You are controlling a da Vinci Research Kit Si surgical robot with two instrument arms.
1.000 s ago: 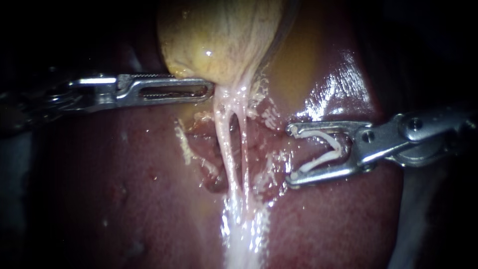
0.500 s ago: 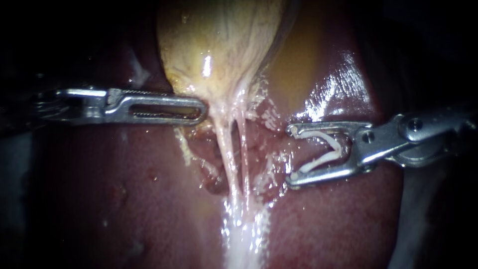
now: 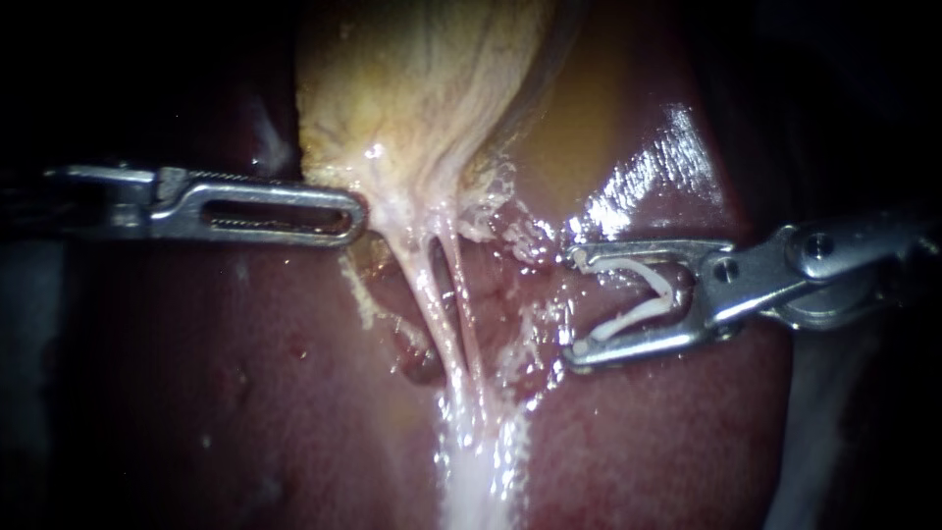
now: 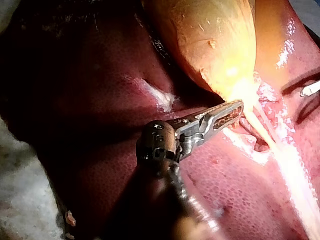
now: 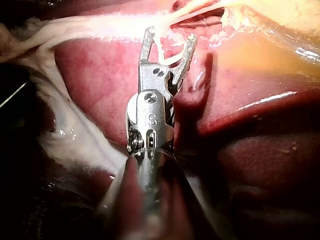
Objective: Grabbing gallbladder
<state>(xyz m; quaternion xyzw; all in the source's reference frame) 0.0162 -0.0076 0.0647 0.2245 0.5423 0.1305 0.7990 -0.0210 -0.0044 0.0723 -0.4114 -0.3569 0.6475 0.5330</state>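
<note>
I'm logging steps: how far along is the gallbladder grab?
Done: left instrument is at the lower edge of the gallbladder. In hand: its jaws look closed on that tissue, which stretches toward them. Left: confirming a firm hold. Right instrument sits apart, holding a white clip.

Showing dark red liver (image 3: 245, 393) filling most of endoscope view, glistening wet, catching glare at upper right. Carrying yellowish stained patch (image 3: 579, 128) just beside that glare. Running two thin pale tubes (image 3: 424, 285) side by side down the middle, leaving a dark slit between, merging lower down into broad white tissue band (image 3: 481, 471) reaching bottom edge. Fraying into ragged whitish tissue (image 3: 520, 236) around tubes' upper ends. Showing V-shaped white clip (image 3: 638, 294) right of tubes, apart from them, opening toward them. Showing grey surface (image 4: 20, 200) past liver's edge in left wrist view.
</note>
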